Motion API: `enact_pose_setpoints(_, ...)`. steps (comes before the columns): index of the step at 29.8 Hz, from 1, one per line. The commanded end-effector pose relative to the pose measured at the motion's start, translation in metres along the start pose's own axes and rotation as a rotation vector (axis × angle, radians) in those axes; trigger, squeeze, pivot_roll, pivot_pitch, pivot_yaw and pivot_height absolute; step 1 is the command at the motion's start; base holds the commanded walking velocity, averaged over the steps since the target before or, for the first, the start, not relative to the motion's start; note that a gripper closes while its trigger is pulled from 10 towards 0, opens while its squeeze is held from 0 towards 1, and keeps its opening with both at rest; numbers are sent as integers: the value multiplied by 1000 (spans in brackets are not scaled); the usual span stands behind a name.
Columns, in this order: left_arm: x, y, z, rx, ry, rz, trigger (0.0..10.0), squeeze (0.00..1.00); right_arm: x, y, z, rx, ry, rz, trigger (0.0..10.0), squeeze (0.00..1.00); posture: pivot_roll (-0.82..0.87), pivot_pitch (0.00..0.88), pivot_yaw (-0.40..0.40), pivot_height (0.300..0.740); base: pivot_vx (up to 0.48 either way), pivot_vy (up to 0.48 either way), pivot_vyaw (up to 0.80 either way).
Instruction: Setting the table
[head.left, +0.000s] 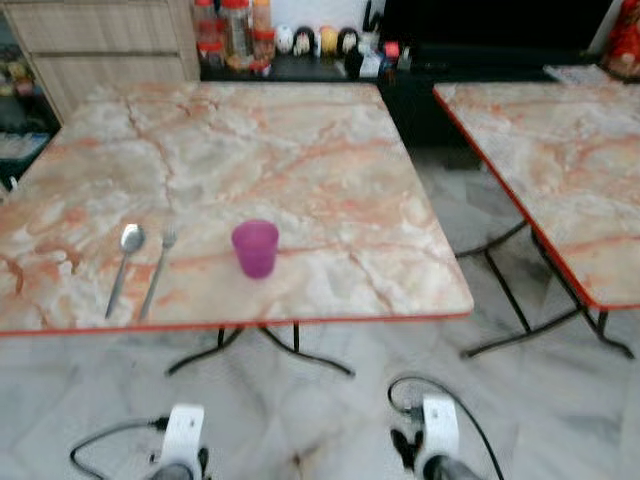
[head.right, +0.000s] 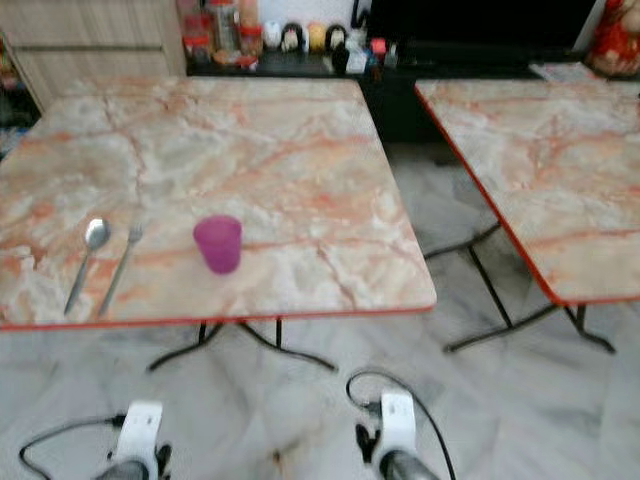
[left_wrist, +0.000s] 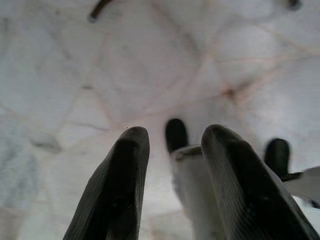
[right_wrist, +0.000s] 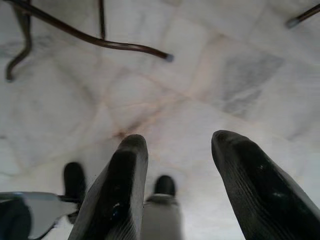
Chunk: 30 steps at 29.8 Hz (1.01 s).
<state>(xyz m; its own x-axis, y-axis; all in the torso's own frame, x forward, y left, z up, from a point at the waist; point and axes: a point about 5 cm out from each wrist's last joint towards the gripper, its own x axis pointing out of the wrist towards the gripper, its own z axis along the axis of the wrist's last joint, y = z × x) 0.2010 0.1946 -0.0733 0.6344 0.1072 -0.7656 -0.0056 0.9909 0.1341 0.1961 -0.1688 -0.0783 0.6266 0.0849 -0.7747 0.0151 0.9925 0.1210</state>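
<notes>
My table (head.left: 300, 150) carries a purple cup (head.left: 255, 247) near its front edge, with fork (head.left: 160, 268) and spoon (head.left: 124, 262) lying side by side to its left, so I judge the setting partly done (no plate yet). A second table (head.left: 560, 170) stands right. My left gripper (left_wrist: 170, 165) and right gripper (right_wrist: 175, 170) hang low, fingers parted, empty.

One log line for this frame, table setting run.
spoon, fork, purple cup on table | left pincer open, idle | right pincer open, idle
</notes>
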Motion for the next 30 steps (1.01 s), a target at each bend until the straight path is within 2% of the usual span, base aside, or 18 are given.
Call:
enact_pose_setpoints(1,-1,8,-4,-2,16,27,10000,0,1,3,1,1,-5,4,10000,0,74,93,-71,740,0,0,0)
enact_pose_setpoints(4,-1,10,-2,-13,8,36,10000,0,1,2,1,2,-7,4,10000,0,74,92,-72,740,0,0,0)
enact_pose_setpoints(14,0,10,0,-16,-1,40,10000,0,1,4,5,-30,-25,22,10000,0,71,91,-73,740,301,0,58)
enact_pose_setpoints(16,0,10,1,-17,-2,37,10000,0,1,4,5,-30,-22,15,10000,0,71,91,-73,740,330,0,800)
enact_pose_setpoints(18,0,10,1,-17,-2,37,10000,0,1,2,5,-2,-21,2,10000,0,71,91,-73,740,330,0,0)
enact_pose_setpoints(26,0,9,0,-18,4,35,10000,0,1,1,4,-7,-15,3,10000,0,72,91,-75,740,290,0,0)
enact_pose_setpoints(30,-2,18,-5,-19,7,68,10000,0,1,4,2,-15,-4,11,10000,0,79,94,-75,740,0,0,0)
